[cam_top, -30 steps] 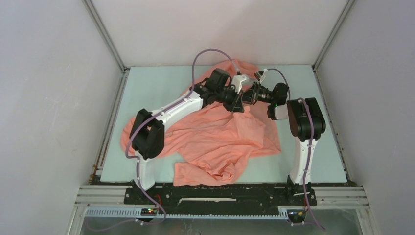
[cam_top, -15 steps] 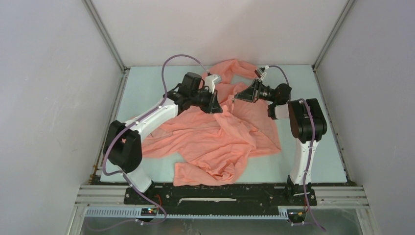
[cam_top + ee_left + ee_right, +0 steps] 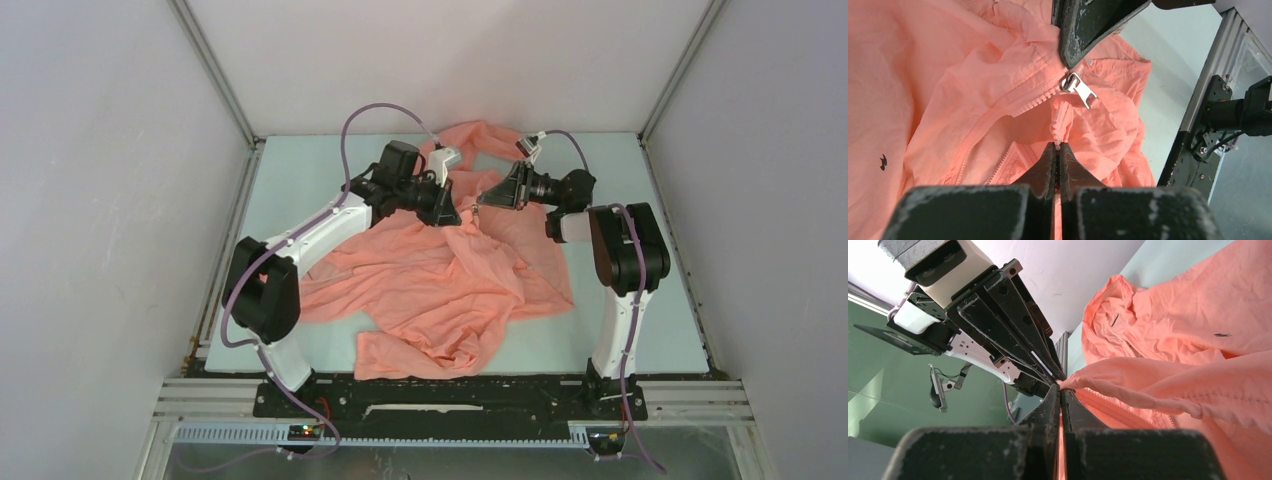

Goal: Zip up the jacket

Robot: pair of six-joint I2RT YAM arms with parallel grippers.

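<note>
left wrist view: the left claw [image 3: 1057, 150] is clenched on the bottom end of the zipper tape of the jacket [image 3: 938, 85], while straight ahead of it the right claw [image 3: 1071, 62] pinches the fabric just beside the silver zipper pull [image 3: 1079, 89]. the short run of open teeth between the two claws lies almost in line with the left claw's own axis, and the pull hangs loose at its far end, just short of the right claw's tips. the pull itself sits in neither claw.

from the top external view, the salmon-orange jacket [image 3: 440, 275] is spread in a rumpled heap over the middle of the desk [image 3: 660, 320], hood toward the left side, and both arms reach to the same spot on its far half: the left claw [image 3: 455, 216] comes in from the left and the right claw [image 3: 484, 201] from the right, tip to tip with a small raised fold of cloth between them.

the right wrist view shows the right claw [image 3: 1060, 390] closed on a thin ridge of fabric, with the left claw's fingers right against it. in judgement, the right claw is the nearer to the pull, and any closing stroke has to run along the tooth line away from the left claw's anchor; the two tapes look only just joined, so the start could slip.
</note>
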